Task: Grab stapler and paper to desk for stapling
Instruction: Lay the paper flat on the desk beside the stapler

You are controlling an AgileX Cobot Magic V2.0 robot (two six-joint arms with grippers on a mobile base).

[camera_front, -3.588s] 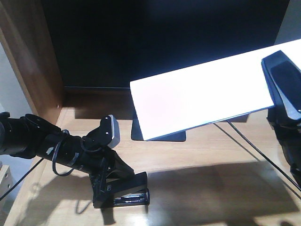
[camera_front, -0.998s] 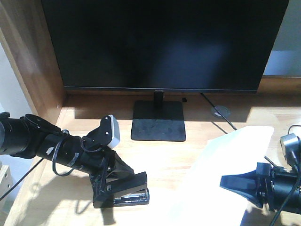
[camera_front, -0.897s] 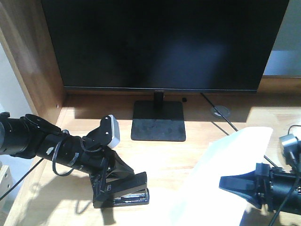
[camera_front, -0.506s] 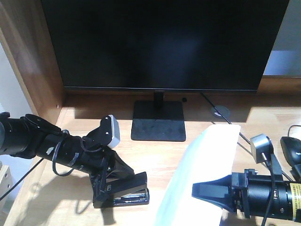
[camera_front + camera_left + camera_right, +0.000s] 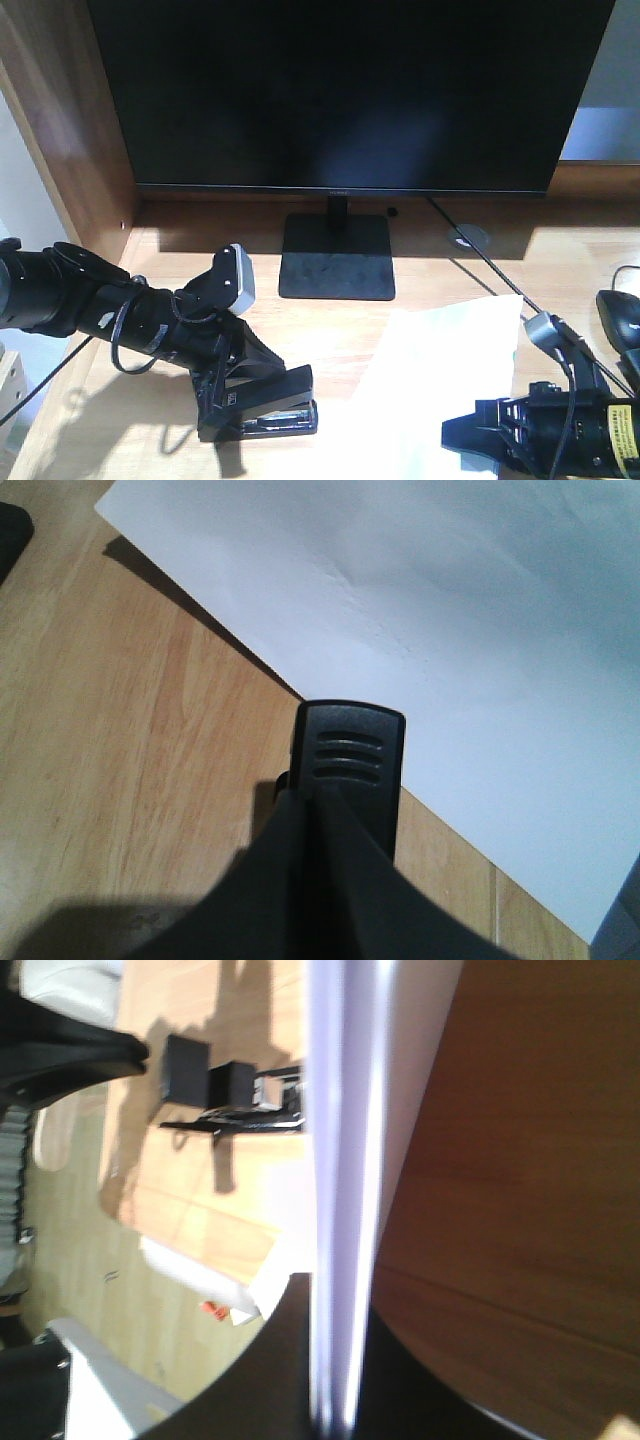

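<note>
The black stapler (image 5: 262, 405) rests on the light-wood desk (image 5: 330, 330) at the front left, and my left gripper (image 5: 232, 392) is shut on it. In the left wrist view the stapler's ribbed end (image 5: 350, 755) pokes out between my fingers, right at the edge of the white paper (image 5: 450, 620). The paper (image 5: 440, 375) lies low over the desk at the front right. My right gripper (image 5: 458, 438) is shut on its near edge. The right wrist view shows the paper (image 5: 340, 1160) edge-on between the jaws, with the stapler (image 5: 250, 1105) beyond.
A black monitor (image 5: 340, 90) on a square stand (image 5: 337, 257) fills the back. A round grommet (image 5: 468, 238) with a cable lies behind the paper. A black mouse (image 5: 620, 318) sits at the far right. A brown side panel (image 5: 60, 120) walls the left.
The right gripper has brought the paper down from high in front of the monitor, and it now lies nearly flat beside the stapler. The left arm and stapler have not moved.
</note>
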